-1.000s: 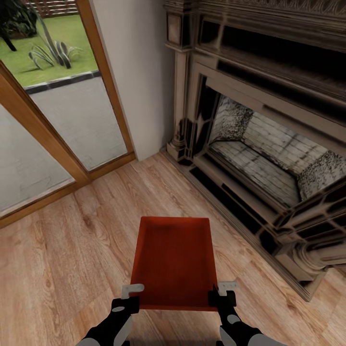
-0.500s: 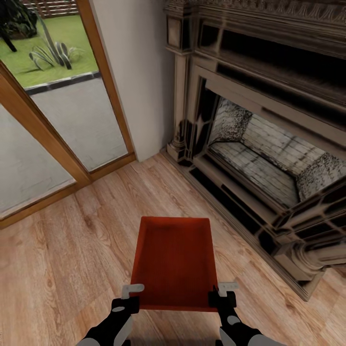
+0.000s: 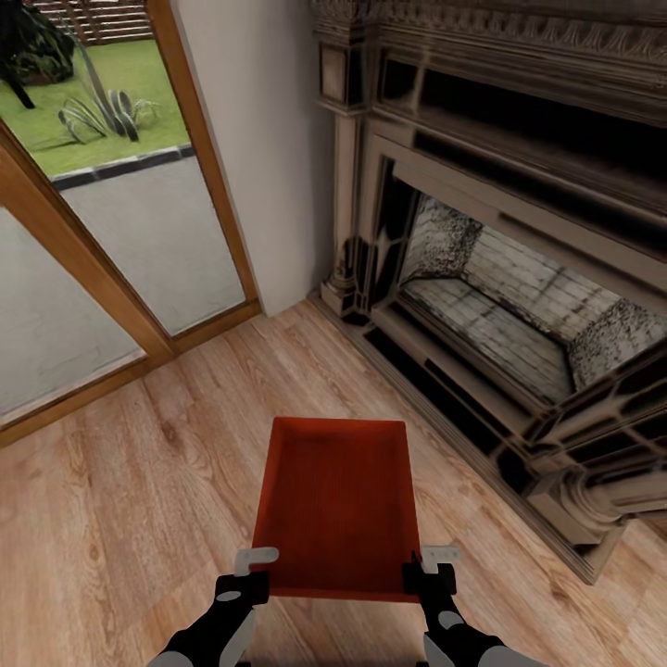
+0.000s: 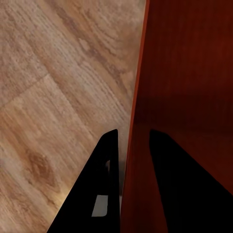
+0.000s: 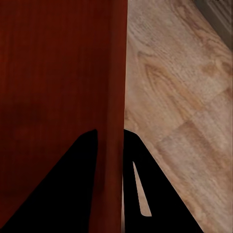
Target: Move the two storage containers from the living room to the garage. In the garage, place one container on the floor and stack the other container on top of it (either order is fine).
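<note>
I hold one orange-red open-top storage container (image 3: pixel 338 505) in front of me above the light wood-plank floor of the living room. My left gripper (image 3: pixel 252 576) is shut on its near left wall, one finger inside and one outside, as the left wrist view shows on the container wall (image 4: pixel 138 145). My right gripper (image 3: pixel 428 572) is shut on the near right wall (image 5: pixel 114 121) in the same way. The container is empty and held roughly level.
A large dark fireplace (image 3: pixel 519 278) with a brick hearth stands close on the right. A wood-framed glass door (image 3: pixel 102 232) fills the left, with grass and paving outside. A white wall strip (image 3: pixel 269 157) lies between them. Plank floor (image 3: pixel 139 482) spreads to the left.
The whole picture has shifted slightly, so the camera has moved a little. The container and both grippers keep the same place in view.
</note>
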Robot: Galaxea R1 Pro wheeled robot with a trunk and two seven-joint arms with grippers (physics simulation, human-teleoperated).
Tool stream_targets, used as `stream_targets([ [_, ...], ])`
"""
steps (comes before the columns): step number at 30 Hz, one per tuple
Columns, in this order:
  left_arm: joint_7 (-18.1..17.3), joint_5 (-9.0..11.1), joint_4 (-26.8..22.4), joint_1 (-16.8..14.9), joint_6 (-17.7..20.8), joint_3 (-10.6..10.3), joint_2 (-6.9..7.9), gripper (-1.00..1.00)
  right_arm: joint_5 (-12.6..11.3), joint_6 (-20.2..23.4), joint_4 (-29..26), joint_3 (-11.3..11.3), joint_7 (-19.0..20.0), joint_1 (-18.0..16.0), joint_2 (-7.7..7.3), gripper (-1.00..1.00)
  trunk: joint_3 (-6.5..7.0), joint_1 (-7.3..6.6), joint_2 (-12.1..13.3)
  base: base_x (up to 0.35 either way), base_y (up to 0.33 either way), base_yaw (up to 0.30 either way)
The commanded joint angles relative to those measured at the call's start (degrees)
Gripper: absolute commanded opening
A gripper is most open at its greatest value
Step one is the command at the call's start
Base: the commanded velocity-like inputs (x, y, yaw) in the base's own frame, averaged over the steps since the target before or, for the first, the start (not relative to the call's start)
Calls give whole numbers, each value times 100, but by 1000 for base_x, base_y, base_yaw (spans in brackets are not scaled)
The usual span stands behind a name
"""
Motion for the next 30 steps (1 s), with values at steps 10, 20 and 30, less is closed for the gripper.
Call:
stream_targets([
  [10,32,128,18,4,34,-47,-6,-100,-16,-35,-273,-84,-28,-6,-5,-100,86,0,-2,0,0,-66],
  [20,32,128,23,4,34,-47,-2,-100,45,-35,-273,-80,3,-6,-9,-100,171,0,-2,0,0,-49],
  [30,32,130,24,4,34,-47,-1,-100,67,-35,-273,-79,0,-6,-1,-100,212,0,-2,0,0,-2],
])
